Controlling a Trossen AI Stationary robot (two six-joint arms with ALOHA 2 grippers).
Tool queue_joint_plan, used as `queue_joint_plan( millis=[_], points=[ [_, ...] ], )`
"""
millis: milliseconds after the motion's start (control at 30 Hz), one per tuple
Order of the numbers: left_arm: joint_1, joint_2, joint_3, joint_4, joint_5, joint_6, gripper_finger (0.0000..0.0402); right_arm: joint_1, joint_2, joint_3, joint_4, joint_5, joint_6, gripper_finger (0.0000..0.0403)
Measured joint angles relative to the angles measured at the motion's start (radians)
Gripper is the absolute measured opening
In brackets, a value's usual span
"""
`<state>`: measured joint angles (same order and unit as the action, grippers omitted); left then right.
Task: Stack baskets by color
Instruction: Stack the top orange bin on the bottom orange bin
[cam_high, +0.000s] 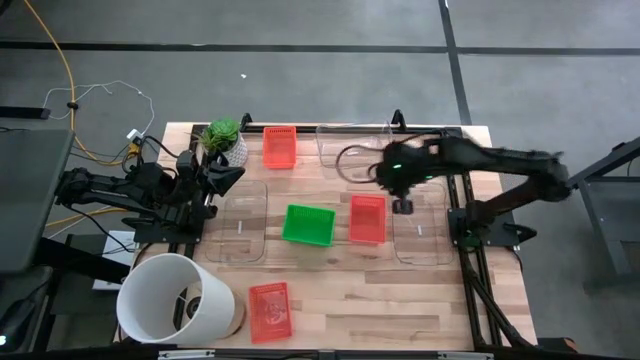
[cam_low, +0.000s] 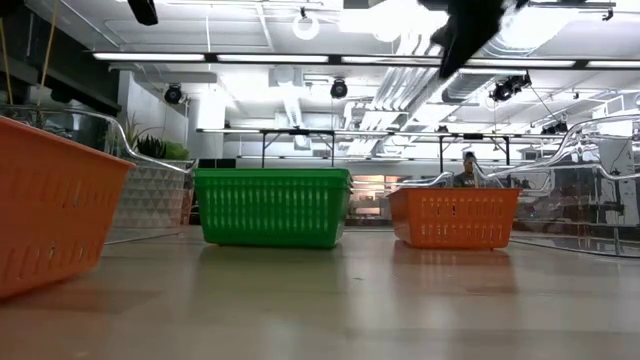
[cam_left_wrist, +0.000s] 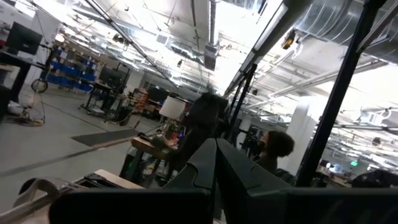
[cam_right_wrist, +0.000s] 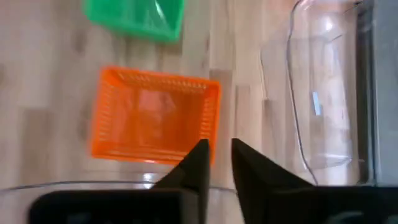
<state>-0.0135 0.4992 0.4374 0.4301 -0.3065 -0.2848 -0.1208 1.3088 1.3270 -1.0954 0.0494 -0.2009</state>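
Note:
Three red baskets stand on the table: far (cam_high: 280, 146), middle (cam_high: 367, 218) and near (cam_high: 270, 311). A green basket (cam_high: 308, 224) stands left of the middle red one. Clear baskets lie at the left (cam_high: 240, 222), the right (cam_high: 422, 225) and the far side (cam_high: 355, 150). My right gripper (cam_high: 402, 205) hangs above the table between the middle red basket (cam_right_wrist: 152, 118) and the right clear basket (cam_right_wrist: 323, 93), pointing steeply down. Its fingers (cam_right_wrist: 219, 149) show a narrow gap with nothing in it. My left gripper (cam_high: 225, 175) is shut and empty at the table's left, raised and tilted up (cam_left_wrist: 216, 152).
A white bucket (cam_high: 175, 297) stands upright at the near left corner. A potted plant (cam_high: 224, 140) stands at the far left. Bare wood shows along the near edge, right of the near red basket. A person (cam_left_wrist: 277, 146) shows in the room behind.

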Motion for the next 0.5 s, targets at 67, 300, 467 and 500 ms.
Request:
queue_joint_plan(
  millis=[67,300,467,500],
  points=[
    [0.000,0.000,0.000,0.000,0.000,0.018,0.0000,0.004,-0.081,-0.015,0.032,-0.007,0.046,0.0013],
    [0.000,0.000,0.000,0.000,0.000,0.067,0.0000,0.005,-0.462,-0.375,0.352,-0.023,0.360,0.0008],
    [0.000,0.000,0.000,0.000,-0.032,0.110,0.0000,0.005,-0.681,-0.660,0.802,-0.061,0.546,0.0005],
    [0.000,0.002,0.000,-0.001,-0.037,0.120,0.0000,0.005,-0.706,-0.707,0.901,-0.061,0.569,0.0006]
  ],
)
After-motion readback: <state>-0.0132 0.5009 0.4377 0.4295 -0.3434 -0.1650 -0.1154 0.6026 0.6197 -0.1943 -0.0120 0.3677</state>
